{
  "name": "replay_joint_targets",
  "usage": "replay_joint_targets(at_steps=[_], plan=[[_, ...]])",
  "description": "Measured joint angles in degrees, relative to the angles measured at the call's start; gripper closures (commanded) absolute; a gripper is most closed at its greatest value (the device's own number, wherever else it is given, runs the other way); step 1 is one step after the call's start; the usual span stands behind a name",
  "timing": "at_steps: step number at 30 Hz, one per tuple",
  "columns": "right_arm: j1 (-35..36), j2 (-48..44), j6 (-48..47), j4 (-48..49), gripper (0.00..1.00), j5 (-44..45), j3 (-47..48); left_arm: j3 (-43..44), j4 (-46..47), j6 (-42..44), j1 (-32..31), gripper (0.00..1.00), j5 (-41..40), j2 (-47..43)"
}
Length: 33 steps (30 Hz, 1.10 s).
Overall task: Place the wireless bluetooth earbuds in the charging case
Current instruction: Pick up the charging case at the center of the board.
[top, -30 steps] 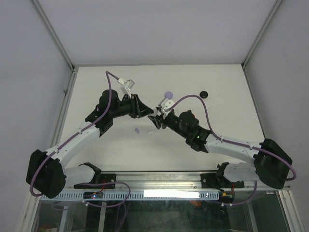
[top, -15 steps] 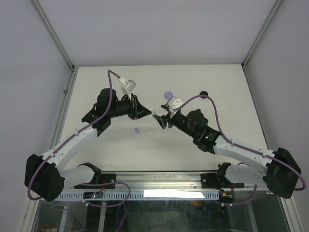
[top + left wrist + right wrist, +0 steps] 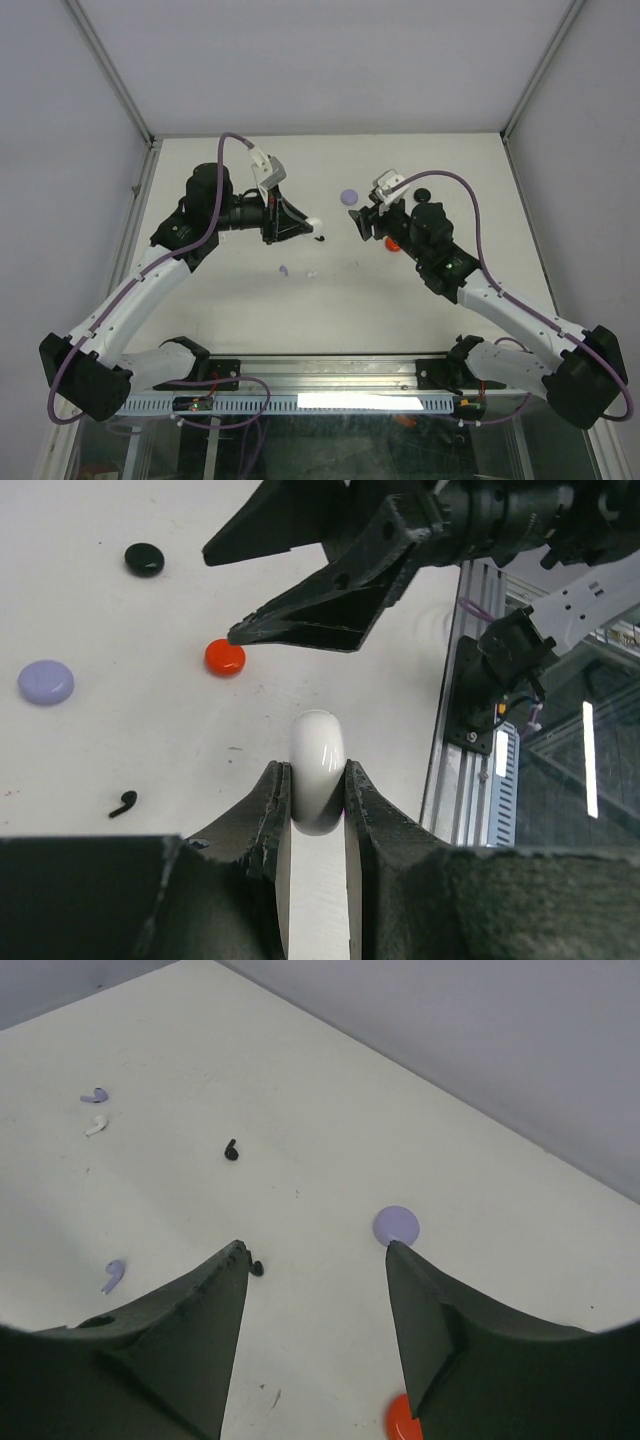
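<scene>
My left gripper [image 3: 306, 226] is shut on a white round case [image 3: 318, 765], held edge-on above the table; the case also shows in the top view [image 3: 314, 221]. My right gripper [image 3: 357, 222] is open and empty, above the table right of it, jaws wide [image 3: 316, 1247]. One black earbud [image 3: 321, 238] lies just below the white case and shows in the left wrist view [image 3: 123, 802]. The right wrist view shows two black earbuds [image 3: 256, 1268] [image 3: 231, 1149], two lilac earbuds [image 3: 112, 1275] [image 3: 94, 1095] and a white earbud [image 3: 95, 1126].
A lilac case [image 3: 348, 196], a black case [image 3: 424, 193] and a red case [image 3: 393, 243] lie on the table near the right gripper. A lilac earbud [image 3: 283, 269] and a white earbud [image 3: 311, 272] lie nearer the front. Grey walls enclose the table.
The two grippers were close together at mid-table. They have drawn apart: the left rose with the white case, the right swung right and toward the back.
</scene>
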Motion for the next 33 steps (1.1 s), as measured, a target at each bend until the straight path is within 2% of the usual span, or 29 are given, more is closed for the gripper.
replay_joint_targets(at_steps=[11, 20, 21, 22, 28, 30, 33], plan=[[1.0, 5.4, 0.0, 2.9, 0.4, 0.0, 0.9, 1.9, -3.9, 10.1, 0.0, 1.0, 3.5, 1.5], [3.4, 4.9, 0.0, -0.3, 0.4, -0.1, 1.7, 2.1, -4.7, 11.9, 0.0, 1.0, 1.1, 2.1], [3.4, 4.5, 0.0, -1.1, 0.24, -0.1, 1.7, 2.1, -4.6, 11.9, 0.0, 1.0, 0.2, 2.1], [3.4, 3.8, 0.0, -2.1, 0.2, -0.1, 1.7, 1.9, -4.3, 11.9, 0.0, 1.0, -0.5, 2.0], [3.2, -0.2, 3.7, -6.9, 0.18, 6.8, 1.6, -0.5, -1.9, 11.3, 0.0, 1.0, -6.8, 2.0], [2.7, -2.1, 3.8, -7.1, 0.17, 4.5, 1.0, -1.0, -1.3, 11.0, 0.0, 1.0, -8.0, 2.0], [2.5, -5.2, 3.9, -5.8, 0.17, -4.3, -0.7, -1.4, -0.3, 10.6, 0.2, 1.0, -8.8, 1.9]])
